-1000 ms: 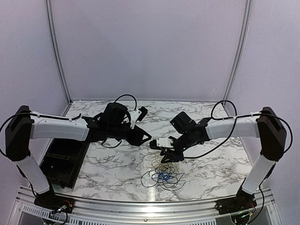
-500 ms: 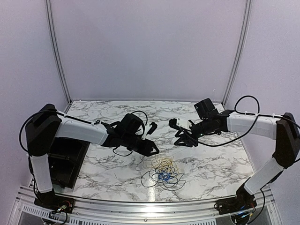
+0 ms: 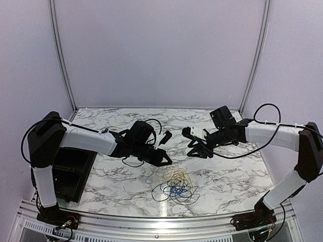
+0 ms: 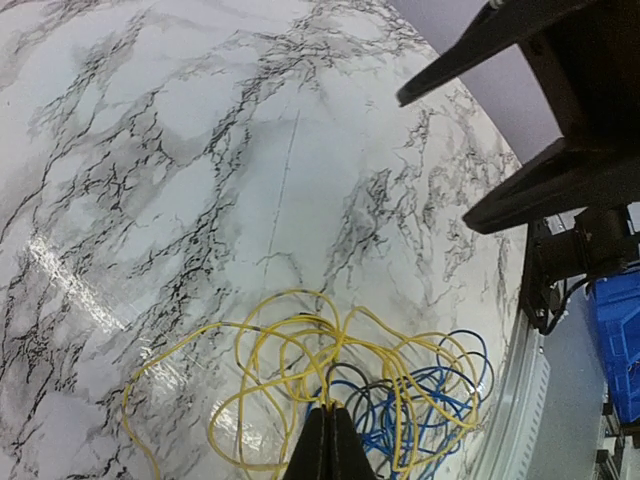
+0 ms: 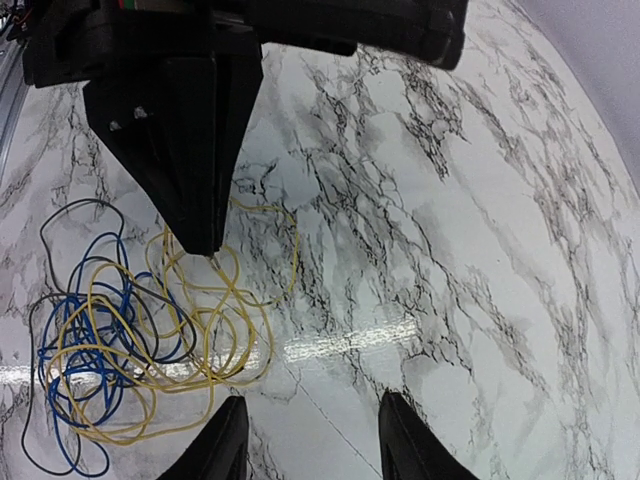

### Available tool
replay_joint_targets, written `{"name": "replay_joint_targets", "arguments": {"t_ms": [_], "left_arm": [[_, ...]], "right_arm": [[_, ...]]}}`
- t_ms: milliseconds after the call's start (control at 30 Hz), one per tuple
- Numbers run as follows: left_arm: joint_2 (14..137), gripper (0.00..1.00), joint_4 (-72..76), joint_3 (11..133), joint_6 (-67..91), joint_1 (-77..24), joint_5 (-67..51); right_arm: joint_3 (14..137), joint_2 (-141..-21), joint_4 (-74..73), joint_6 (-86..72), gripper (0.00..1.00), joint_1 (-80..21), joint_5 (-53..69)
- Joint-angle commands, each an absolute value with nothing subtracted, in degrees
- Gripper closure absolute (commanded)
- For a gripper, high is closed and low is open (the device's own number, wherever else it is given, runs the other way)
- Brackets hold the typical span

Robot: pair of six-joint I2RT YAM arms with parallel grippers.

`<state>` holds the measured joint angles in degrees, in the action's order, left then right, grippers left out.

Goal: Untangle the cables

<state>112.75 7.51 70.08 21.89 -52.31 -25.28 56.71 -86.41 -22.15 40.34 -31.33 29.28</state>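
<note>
The cables (image 3: pixel 175 185) lie in one loose tangle on the marble table near its front edge: yellow loops (image 4: pixel 290 345), blue loops (image 4: pixel 440 400) and a thin black one (image 4: pixel 350 375). My left gripper (image 3: pixel 167 162) reaches down to the far left edge of the tangle. Its jaws (image 4: pixel 333 412) are shut, and yellow strands run into the tip. The right wrist view shows that same tip (image 5: pixel 205 245) meeting the yellow cable (image 5: pixel 225 330). My right gripper (image 3: pixel 198 153) hangs open above bare marble behind and to the right of the pile, nothing between its fingers (image 5: pixel 232 430).
A black bin (image 3: pixel 68 174) sits off the table's left side, beside the left arm. A metal rail (image 3: pixel 151 219) runs along the table's front edge just below the tangle. A blue box (image 4: pixel 615 340) shows beyond that rail.
My left gripper came down and right to the tangle's edge, then shut there. My right gripper drew back from the pile, up and to the right, staying open.
</note>
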Motion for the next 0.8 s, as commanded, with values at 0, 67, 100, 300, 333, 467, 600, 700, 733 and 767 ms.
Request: {"name": "replay_joint_targets", "arguments": {"t_ms": [0, 67, 100, 300, 333, 467, 600, 700, 733, 767], "left_arm": [[104.48, 1.0, 14.19, 67.22, 19.89, -53.02, -29.08], [101.46, 1.0, 16.86, 65.34, 18.04, -53.62, -30.65], [100.1, 1.0, 18.19, 64.32, 17.43, -53.88, -30.71], [95.6, 1.0, 24.55, 60.96, 17.64, -54.07, -32.2], [95.49, 1.0, 24.75, 60.91, 17.7, -54.05, -32.75], [94.97, 1.0, 25.89, 60.78, 18.52, -54.08, -34.57], [93.86, 1.0, 26.6, 60.09, 18.38, -54.13, -34.68], [93.15, 1.0, 26.75, 59.65, 17.81, -54.06, -34.38], [92.98, 1.0, 26.77, 59.6, 17.69, -54.05, -34.42], [92.8, 1.0, 26.8, 59.51, 17.58, -54.05, -34.48]], "right_arm": [[58.54, -83.97, -21.27, 37.61, 0.55, -31.37, 32.7], [61.06, -82.46, -23.6, 37.53, 0.51, -31.4, 37.18], [62.19, -81.76, -24.98, 37.79, 0.48, -31.45, 39.67], [65.28, -79.76, -29.72, 41.44, 0.33, -34.65, 40.39], [65.3, -79.82, -29.79, 41.63, 0.32, -35.29, 39.82], [65.54, -80.63, -29.45, 42.24, 0.3, -38.33, 38.75], [66.84, -83.05, -30.9, 42.85, 0.38, -40.5, 38.65], [67.36, -83.54, -31.08, 42.39, 0.55, -40.52, 38.92], [67.22, -83.25, -30.92, 42.43, 0.6, -40.47, 38.67], [66.89, -82.74, -30.7, 42.5, 0.65, -40.45, 38.45]]}}
